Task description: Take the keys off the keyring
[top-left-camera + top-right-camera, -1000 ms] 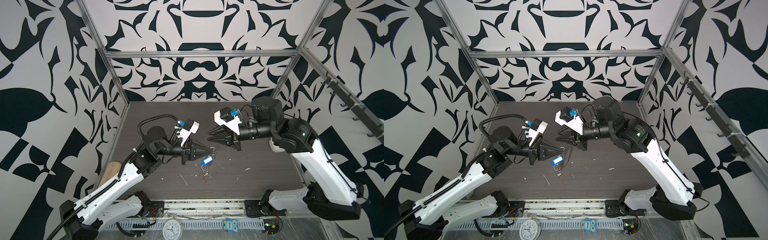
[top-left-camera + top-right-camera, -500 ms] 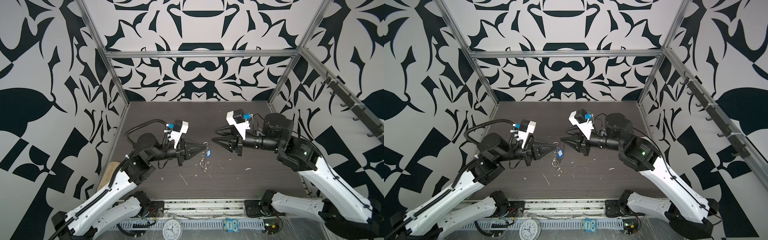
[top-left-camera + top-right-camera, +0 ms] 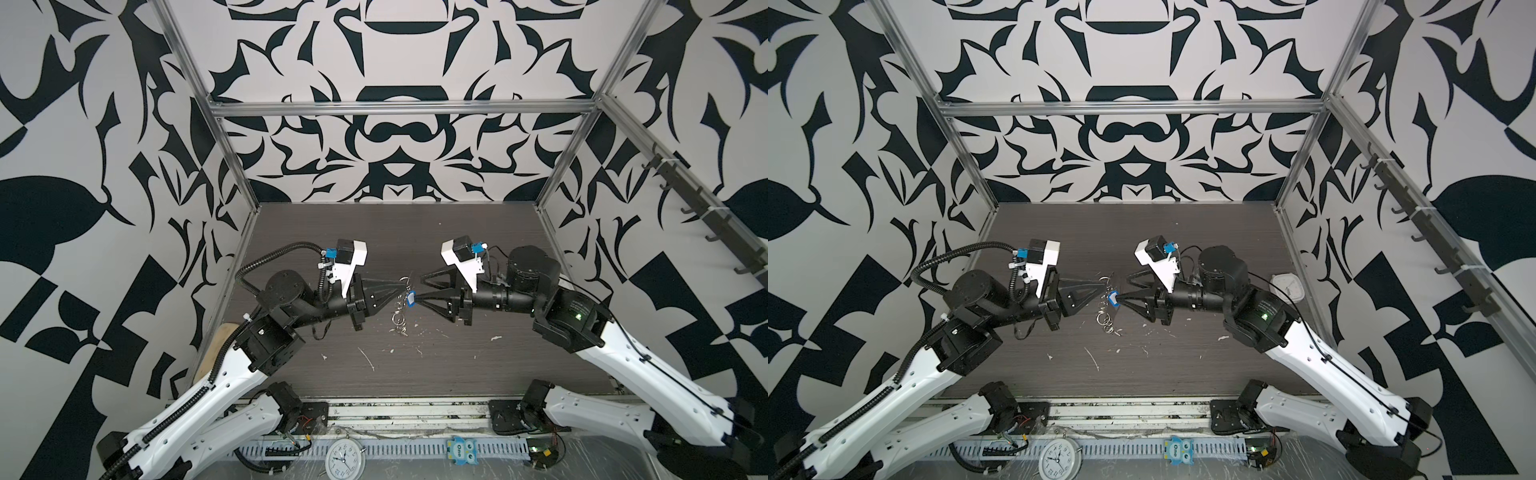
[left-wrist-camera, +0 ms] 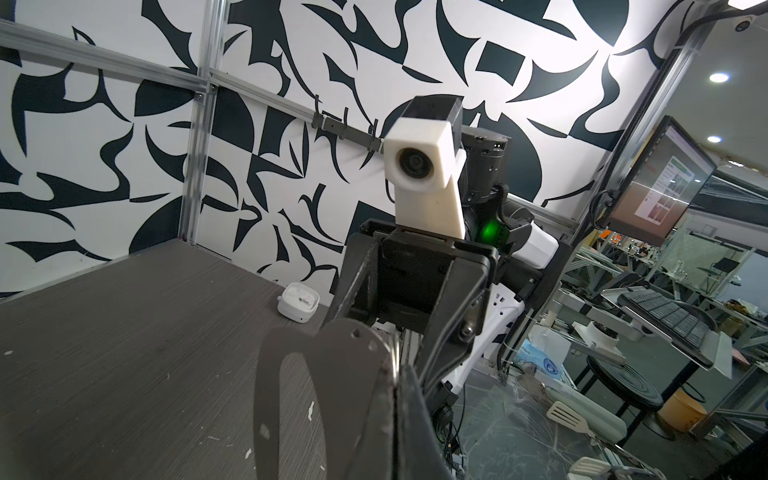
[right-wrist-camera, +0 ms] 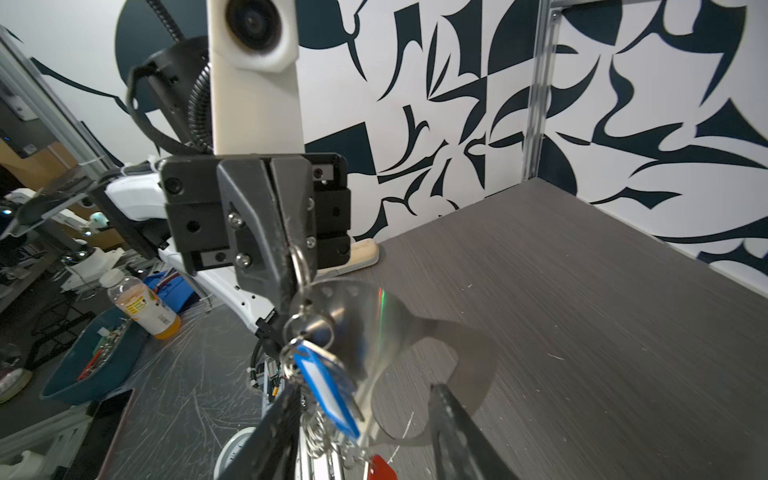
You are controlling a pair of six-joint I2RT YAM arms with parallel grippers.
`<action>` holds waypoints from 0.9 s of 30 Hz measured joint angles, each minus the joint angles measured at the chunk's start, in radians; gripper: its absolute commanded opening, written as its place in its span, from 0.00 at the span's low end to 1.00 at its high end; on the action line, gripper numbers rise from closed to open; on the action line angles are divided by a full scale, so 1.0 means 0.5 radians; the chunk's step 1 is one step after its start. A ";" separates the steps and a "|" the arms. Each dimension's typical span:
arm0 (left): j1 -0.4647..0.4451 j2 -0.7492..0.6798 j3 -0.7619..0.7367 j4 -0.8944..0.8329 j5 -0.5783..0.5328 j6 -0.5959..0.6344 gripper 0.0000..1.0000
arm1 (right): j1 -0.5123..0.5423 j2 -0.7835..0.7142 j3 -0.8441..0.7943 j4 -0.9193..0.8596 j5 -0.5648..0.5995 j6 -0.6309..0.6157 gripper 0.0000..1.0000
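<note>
Nearest in the right wrist view are the right fingers (image 5: 266, 440), spread wide and holding nothing. The blue key (image 5: 328, 386) hangs in the gap between them, close against one finger and well clear of the other; whether it touches that finger I cannot tell. The red key (image 5: 380, 467) hangs just below it, mostly cut off by the edge of the view. Both dangle from the keyring (image 5: 309, 432), whose links run up to a top ring farther off. That ring is pinched by the left fingers (image 5: 257, 232), pressed together on it. In a top view the keyring (image 3: 400, 318) drops from the left fingertips toward the tabletop (image 3: 457, 365), its long axis roughly upright and so crosswise to both pairs of fingers, which point at each other almost level. Whether its lowest link reaches the tabletop I cannot tell. The right arm is the nearer one to the keys, and the left looks to be serving only as the anchor. The coming move probably turns on the blue key sitting off-centre in the right gap. The fingers would need to shift sideways to centre it before closing and drawing it away from the anchored ring.
</note>
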 measured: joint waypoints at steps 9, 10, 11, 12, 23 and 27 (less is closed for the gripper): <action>0.001 0.000 0.000 -0.001 -0.034 0.009 0.00 | 0.045 0.040 -0.014 0.034 -0.099 -0.006 0.41; 0.000 0.000 0.000 -0.002 -0.035 0.010 0.00 | 0.050 0.053 -0.014 0.031 -0.103 -0.007 0.39; 0.000 0.000 0.000 -0.001 -0.037 0.013 0.00 | 0.051 0.066 -0.014 0.028 -0.105 -0.011 0.36; 0.000 0.000 0.000 -0.002 -0.039 0.014 0.00 | 0.053 0.079 -0.014 0.024 -0.105 -0.014 0.32; 0.001 -0.012 0.000 -0.079 -0.089 0.048 0.00 | 0.054 0.099 -0.006 -0.069 -0.050 -0.050 0.00; 0.001 -0.031 0.000 -0.160 -0.110 0.075 0.00 | 0.057 0.100 0.042 -0.180 0.046 -0.089 0.00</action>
